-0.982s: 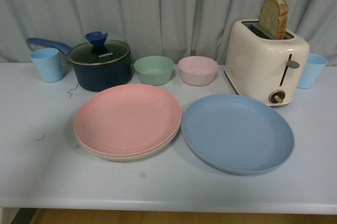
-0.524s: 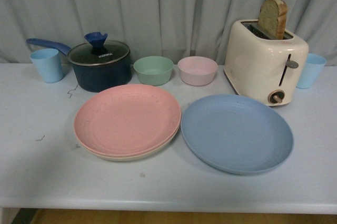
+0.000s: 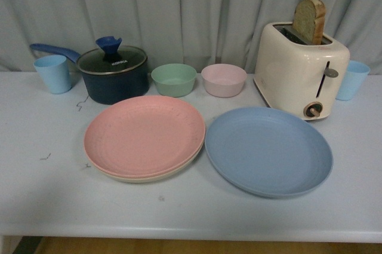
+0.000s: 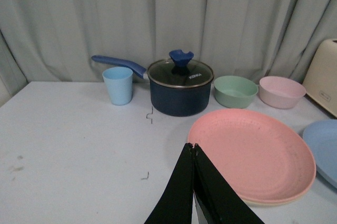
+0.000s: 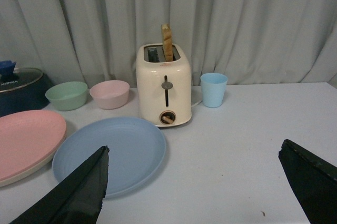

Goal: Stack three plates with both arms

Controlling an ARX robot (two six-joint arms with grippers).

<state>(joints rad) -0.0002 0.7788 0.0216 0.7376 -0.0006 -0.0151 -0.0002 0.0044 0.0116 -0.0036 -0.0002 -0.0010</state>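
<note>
Pink plate (image 3: 144,135) atop cream plate (image 3: 146,178), blue plate (image 3: 268,150) just beside on table (image 3: 54,194); left tool (image 4: 192,147) pressed together, right tool (image 5: 195,153) spread.

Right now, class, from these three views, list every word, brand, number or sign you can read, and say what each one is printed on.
"KONKA": white brand lettering on the glass lid of the dark blue pot. It is small, so this reading is likely rather than certain.
Faint marks around the dial of the cream toaster: too small to read.
Small lettering on the side of the cream toaster: too small to read.
Nothing else in view shows any text, number or sign.
</note>
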